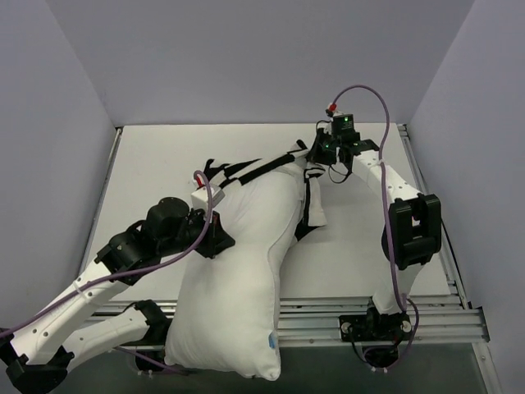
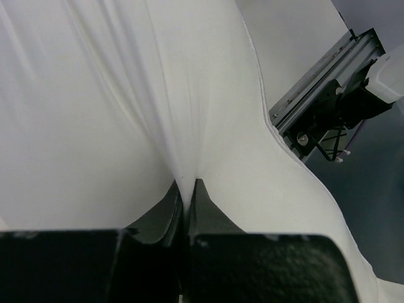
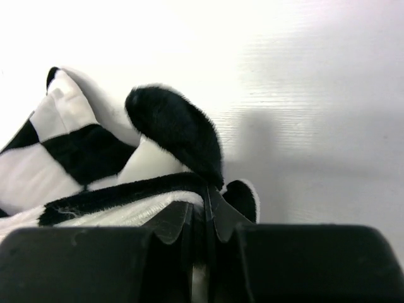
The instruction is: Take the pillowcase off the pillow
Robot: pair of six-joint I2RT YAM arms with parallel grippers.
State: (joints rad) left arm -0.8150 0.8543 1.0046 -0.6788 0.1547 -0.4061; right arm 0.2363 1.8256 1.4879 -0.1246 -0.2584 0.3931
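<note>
Pinching a fold of the pillow point(image 2: 95, 95) with the left gripper point(image 2: 186, 189), the pillowcase point(image 3: 76, 151) edge with the right gripper point(image 3: 205, 202) — soft, light, probably slippery plush, best gripped at that hem

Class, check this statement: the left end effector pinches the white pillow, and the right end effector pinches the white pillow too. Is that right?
No. The left end effector does pinch the white pillow, but the right end effector pinches the checked pillowcase, as the right wrist view shows.
</note>
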